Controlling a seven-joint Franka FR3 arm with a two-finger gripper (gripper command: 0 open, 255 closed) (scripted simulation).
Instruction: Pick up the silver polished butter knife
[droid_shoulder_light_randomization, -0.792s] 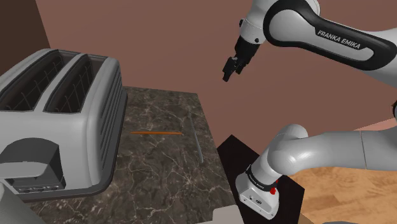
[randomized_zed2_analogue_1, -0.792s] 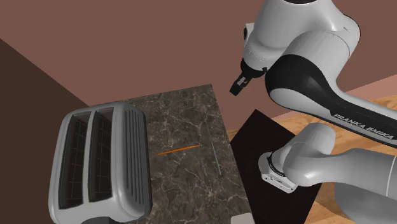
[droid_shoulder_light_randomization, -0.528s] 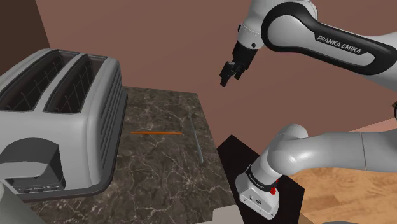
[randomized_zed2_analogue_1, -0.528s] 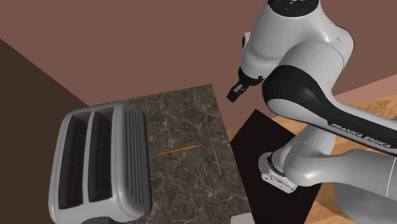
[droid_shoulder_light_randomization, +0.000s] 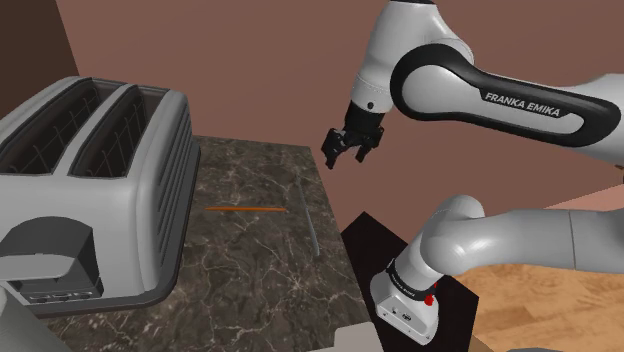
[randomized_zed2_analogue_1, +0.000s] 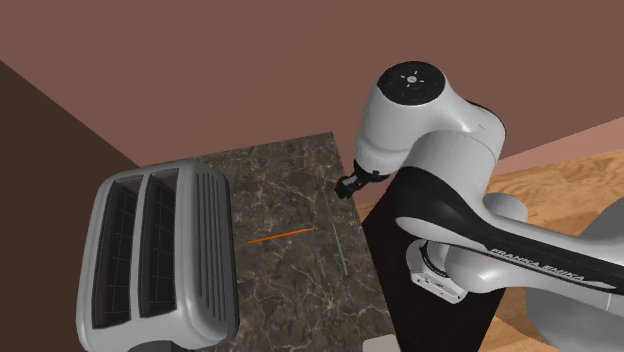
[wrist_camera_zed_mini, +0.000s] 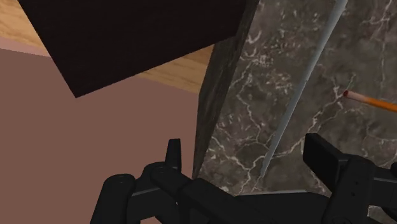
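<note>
Tool (droid_shoulder_light_randomization: 346, 159) lower than before, nearer the butter knife (droid_shoulder_light_randomization: 311, 218).

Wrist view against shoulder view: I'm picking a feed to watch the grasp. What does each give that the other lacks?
Wrist view: the dark red tip of the orange stick and the side face of the marble counter. Shoulder view: the toaster and the white arm. Both: the grey knife lying flat on the counter beside the stick, and the open gripper, not touching the knife.
</note>
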